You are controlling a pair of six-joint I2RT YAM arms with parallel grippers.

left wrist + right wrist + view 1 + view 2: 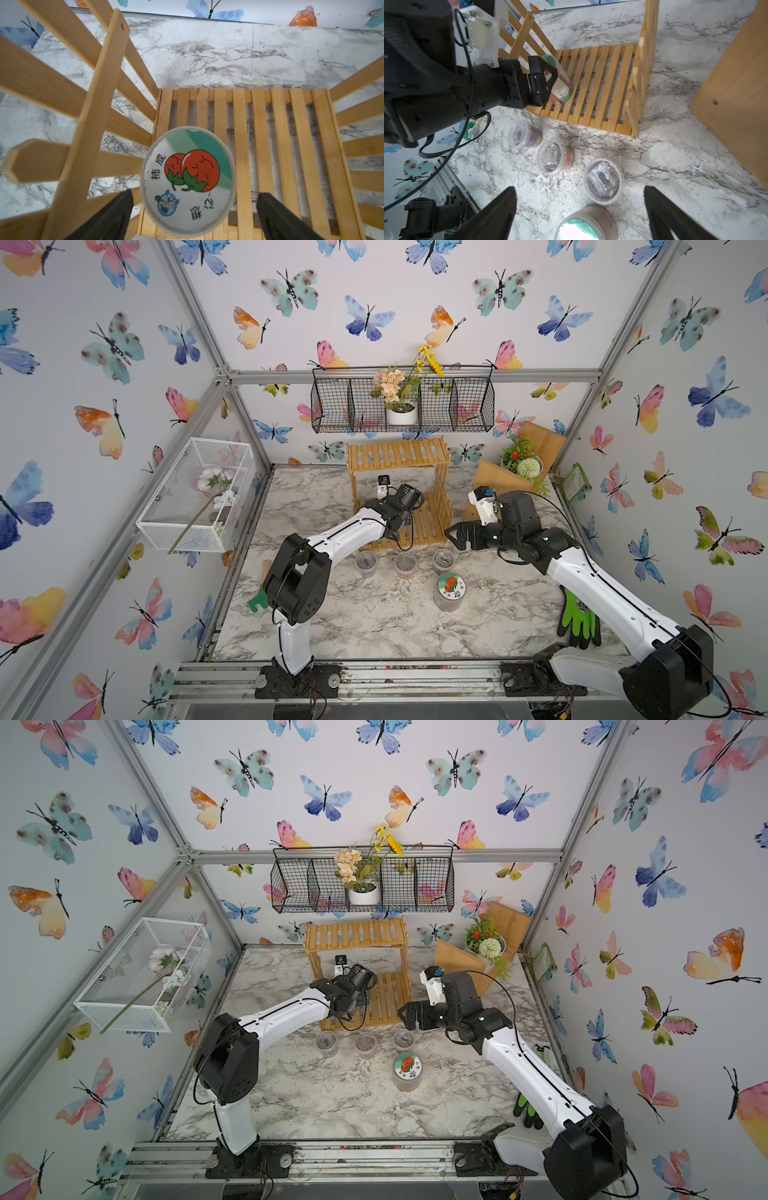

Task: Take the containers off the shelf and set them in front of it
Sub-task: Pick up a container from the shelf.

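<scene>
The bamboo shelf (pixel 398 454) stands at the back of the marble table. A clear jar with a white tomato-picture lid (pixel 188 180) sits on the lower tier (pixel 280 145) near its front left corner. My left gripper (pixel 195 193) is open, one finger on each side of this jar and a gap to each. The right wrist view also shows this jar (pixel 560 87) between those fingers. In front of the shelf stand three clear lidded cups (pixel 366 562) (pixel 405 564) (pixel 443 559) and a second tomato-lid jar (pixel 451 589). My right gripper (pixel 451 533) hovers open and empty over them.
A black wire basket with a white flower pot (pixel 401 414) hangs above the shelf. A wooden box with a plant (pixel 519 466) stands right of the shelf. Green gloves (pixel 577 614) lie at the right edge. A green tool (pixel 259 597) and a white mesh basket (pixel 195 493) are at the left.
</scene>
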